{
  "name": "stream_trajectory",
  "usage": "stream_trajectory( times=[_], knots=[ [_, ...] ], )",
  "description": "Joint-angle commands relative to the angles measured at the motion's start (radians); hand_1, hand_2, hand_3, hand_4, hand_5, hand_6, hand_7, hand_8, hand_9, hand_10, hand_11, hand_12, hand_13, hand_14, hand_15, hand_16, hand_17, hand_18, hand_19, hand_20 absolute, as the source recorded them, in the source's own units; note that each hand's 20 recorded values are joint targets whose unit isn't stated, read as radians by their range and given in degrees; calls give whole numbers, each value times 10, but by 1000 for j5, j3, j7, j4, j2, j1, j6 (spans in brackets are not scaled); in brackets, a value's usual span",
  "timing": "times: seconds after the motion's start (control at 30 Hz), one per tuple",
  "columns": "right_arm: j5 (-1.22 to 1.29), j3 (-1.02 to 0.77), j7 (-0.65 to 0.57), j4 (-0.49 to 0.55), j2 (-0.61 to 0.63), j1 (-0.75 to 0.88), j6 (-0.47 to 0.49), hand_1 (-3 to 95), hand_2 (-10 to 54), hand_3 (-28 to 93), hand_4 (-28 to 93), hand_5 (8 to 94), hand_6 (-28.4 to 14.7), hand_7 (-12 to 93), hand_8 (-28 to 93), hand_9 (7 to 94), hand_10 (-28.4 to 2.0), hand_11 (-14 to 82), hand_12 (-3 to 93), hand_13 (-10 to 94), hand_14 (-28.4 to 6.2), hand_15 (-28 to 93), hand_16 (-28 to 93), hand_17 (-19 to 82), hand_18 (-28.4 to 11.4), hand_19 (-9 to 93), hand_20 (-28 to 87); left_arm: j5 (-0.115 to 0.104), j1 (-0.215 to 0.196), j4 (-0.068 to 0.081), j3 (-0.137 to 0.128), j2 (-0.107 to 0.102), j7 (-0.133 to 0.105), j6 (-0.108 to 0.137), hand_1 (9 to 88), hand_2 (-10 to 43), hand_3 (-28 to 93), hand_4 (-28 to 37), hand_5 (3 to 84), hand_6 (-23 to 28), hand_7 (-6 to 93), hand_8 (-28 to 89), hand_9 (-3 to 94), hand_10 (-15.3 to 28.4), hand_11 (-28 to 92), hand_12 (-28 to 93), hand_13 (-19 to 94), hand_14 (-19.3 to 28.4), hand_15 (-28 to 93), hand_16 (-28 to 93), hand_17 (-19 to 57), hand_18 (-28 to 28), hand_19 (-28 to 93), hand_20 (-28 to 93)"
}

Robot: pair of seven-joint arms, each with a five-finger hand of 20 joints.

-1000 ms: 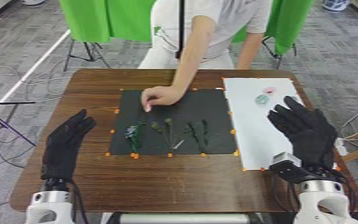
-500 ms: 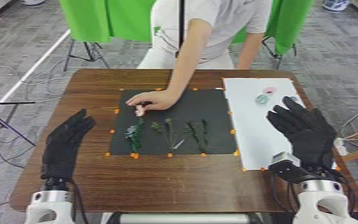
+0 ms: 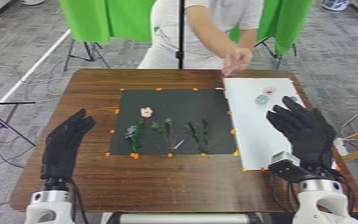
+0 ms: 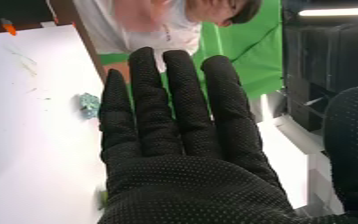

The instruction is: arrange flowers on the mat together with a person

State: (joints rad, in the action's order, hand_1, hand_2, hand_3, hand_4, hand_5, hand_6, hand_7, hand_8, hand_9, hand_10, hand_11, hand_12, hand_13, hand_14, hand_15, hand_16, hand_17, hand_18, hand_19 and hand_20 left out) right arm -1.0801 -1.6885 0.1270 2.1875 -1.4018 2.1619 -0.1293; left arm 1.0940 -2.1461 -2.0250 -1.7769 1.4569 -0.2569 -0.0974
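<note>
- Two robot hands, wide with straight fingers: left hand [image 3: 66, 137] beside the mat, right hand [image 3: 304, 127] over the white sheet's right side.
- One black mat [image 3: 162, 99] on one brown surface [image 3: 180, 187]; three groups of green stems [image 3: 134, 138] on it.
- One pale pink bloom [image 3: 146, 112], just beyond the left group.
- One white sheet [image 3: 260, 130]; one pink bloom [image 3: 269, 90] and one teal bloom [image 3: 262, 99] at its far end.
- One person's hand [image 3: 238, 59], near the sheet's far left corner; half a second ago it held the pale bloom over the mat.
</note>
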Motion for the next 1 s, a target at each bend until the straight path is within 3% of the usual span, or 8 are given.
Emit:
stream_trajectory(
  times=[0.03,0.3,0.47,0.5,0.6,0.73,0.83,1.0],
  knots=[
    [-9,3,11,4,-2,9,-8,76,89,766,-188,495,-37,112,-91,536,-164,67,127,433,-155,134,209,183,-156,180,313,-3,-6,7,-3,9,7,-7,237,-59,673,-183,477,47,78,-47,455,132,127,162,356,164,101,46,51,114,13,167],
    [-52,-8,13,1,15,3,-10,88,71,768,-186,497,-37,114,-91,534,-164,67,130,433,-151,135,209,185,-155,181,313,-3,-9,5,-3,12,6,-3,236,-60,675,-183,476,47,78,-47,456,132,127,162,356,164,100,45,51,114,13,167],
    [-495,-83,-11,-37,149,-94,-108,190,-31,769,-181,469,-23,128,-94,478,-158,60,146,433,-144,136,209,194,-158,249,345,-4,-11,4,-4,10,6,-1,238,-59,674,-184,476,48,78,-47,456,132,127,162,356,163,100,46,52,114,13,167],
    [-646,-100,-56,-47,187,-126,-128,225,-61,764,-182,462,-18,136,-96,470,-154,62,156,469,-139,149,218,204,-158,330,379,-4,-14,1,-5,9,5,1,239,-59,673,-185,476,48,78,-47,456,132,127,162,356,164,101,46,52,114,13,167],
    [-1019,-147,-175,-81,296,-213,-93,273,-93,753,-193,450,-6,162,-106,459,-146,84,176,524,-132,227,227,212,-166,489,404,-6,-11,2,-5,7,6,4,238,-59,673,-184,476,47,78,-47,456,132,127,162,356,162,101,46,51,114,13,167],
    [-1221,-149,-303,-138,425,-306,16,285,-95,741,-235,439,-1,171,-109,449,-150,105,190,543,-132,319,228,226,-173,584,427,-5,-11,1,-1,6,7,6,238,-59,674,-184,476,47,79,-47,456,131,127,162,355,162,100,46,51,115,13,167],
    [-1315,-122,-390,-178,489,-383,234,287,-95,733,-258,443,-4,167,-107,456,-165,118,195,549,-134,372,220,237,-177,615,435,-4,-12,0,0,4,5,8,238,-59,674,-185,476,47,79,-47,455,132,127,162,355,162,100,46,51,114,13,167],
    [-1424,11,-413,-320,560,-505,321,312,-95,720,-273,483,10,170,-109,504,-162,130,192,584,-131,418,209,257,-185,642,441,-4,-15,-2,-2,5,3,9,238,-58,674,-184,475,46,79,-46,455,132,127,162,353,160,100,46,51,114,13,167]
  ],
)
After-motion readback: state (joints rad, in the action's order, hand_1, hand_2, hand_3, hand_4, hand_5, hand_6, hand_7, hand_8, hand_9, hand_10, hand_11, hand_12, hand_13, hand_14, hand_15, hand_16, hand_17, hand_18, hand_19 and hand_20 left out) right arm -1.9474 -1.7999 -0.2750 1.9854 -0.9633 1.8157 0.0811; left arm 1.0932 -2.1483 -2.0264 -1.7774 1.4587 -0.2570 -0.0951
